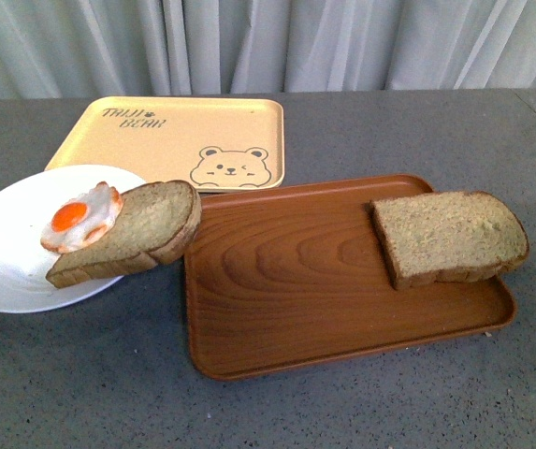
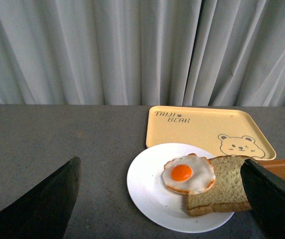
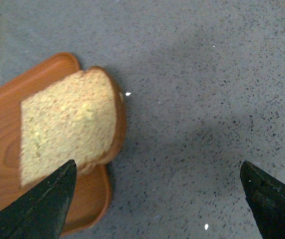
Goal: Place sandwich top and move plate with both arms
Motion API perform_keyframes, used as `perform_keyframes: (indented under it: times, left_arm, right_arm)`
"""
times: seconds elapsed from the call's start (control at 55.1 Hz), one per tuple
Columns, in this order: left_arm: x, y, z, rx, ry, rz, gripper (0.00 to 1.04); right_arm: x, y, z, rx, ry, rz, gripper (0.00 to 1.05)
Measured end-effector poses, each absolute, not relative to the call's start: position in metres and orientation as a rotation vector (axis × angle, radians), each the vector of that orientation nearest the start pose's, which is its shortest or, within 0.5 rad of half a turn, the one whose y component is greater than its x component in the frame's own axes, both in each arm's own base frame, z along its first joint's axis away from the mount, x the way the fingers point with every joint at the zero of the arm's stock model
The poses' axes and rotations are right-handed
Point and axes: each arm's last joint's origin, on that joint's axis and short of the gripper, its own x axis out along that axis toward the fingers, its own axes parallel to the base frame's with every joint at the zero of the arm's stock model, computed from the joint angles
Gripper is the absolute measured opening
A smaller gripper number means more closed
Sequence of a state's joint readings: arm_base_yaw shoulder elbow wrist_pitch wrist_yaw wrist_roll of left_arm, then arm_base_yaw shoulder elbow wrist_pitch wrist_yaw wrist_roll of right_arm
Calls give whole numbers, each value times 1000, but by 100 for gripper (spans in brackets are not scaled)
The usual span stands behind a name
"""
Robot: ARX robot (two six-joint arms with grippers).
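The sandwich top (image 1: 450, 236) lies flat at the right end of the brown wood-grain tray (image 1: 277, 299), its rounded end over the tray's right rim; it also shows in the right wrist view (image 3: 70, 127). The white plate (image 1: 6, 253) sits at the left with a darker bread slice (image 1: 137, 229) and a fried egg (image 1: 82, 217) on it. No arm shows in the front view. My left gripper (image 2: 159, 204) is open, short of the plate (image 2: 147, 191). My right gripper (image 3: 157, 199) is open over bare table beside the sandwich top.
A yellow bear-print tray (image 1: 174, 140) lies behind the plate, near the back. The grey speckled table (image 1: 389, 402) ends at a pale curtain (image 1: 268, 42). The darker slice overhangs the plate's right edge toward the wood-grain tray.
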State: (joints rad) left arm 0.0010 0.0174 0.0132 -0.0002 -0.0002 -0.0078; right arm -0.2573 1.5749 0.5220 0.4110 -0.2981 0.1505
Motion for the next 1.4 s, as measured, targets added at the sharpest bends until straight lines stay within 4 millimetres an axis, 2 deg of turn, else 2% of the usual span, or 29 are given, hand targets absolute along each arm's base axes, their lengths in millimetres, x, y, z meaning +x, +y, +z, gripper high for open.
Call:
perform_keyframes:
  times: [0.2, 0.4, 0.708, 0.926, 1.017, 1.126, 1.253, 1.326, 1.398]
  left_arm:
    - [98, 0, 167, -8, 4, 1, 96]
    - [98, 0, 167, -8, 4, 1, 96]
    - [98, 0, 167, -8, 4, 1, 96]
    - [98, 0, 167, -8, 4, 1, 96]
    - [98, 0, 167, -8, 4, 1, 96]
    - [98, 0, 167, -8, 4, 1, 96]
    - [98, 0, 167, -8, 4, 1, 96]
    - [98, 0, 167, -8, 4, 1, 96]
    - [98, 0, 167, -8, 4, 1, 96]
  right_arm:
    - [291, -62, 106, 385, 669, 21, 96]
    - [319, -49, 90, 425, 703, 58, 96]
    - [344, -36, 70, 456, 738, 56, 95]
    - [350, -27, 67, 461, 739, 78, 66]
    - [350, -25, 69, 483, 727, 89, 46]
    - [347, -23, 72, 502, 716, 95, 31]
    - [341, -21, 87, 535, 678, 128, 13]
    - [339, -19, 103, 555, 633, 164, 5]
    - [338, -17, 119, 580, 592, 196, 3]
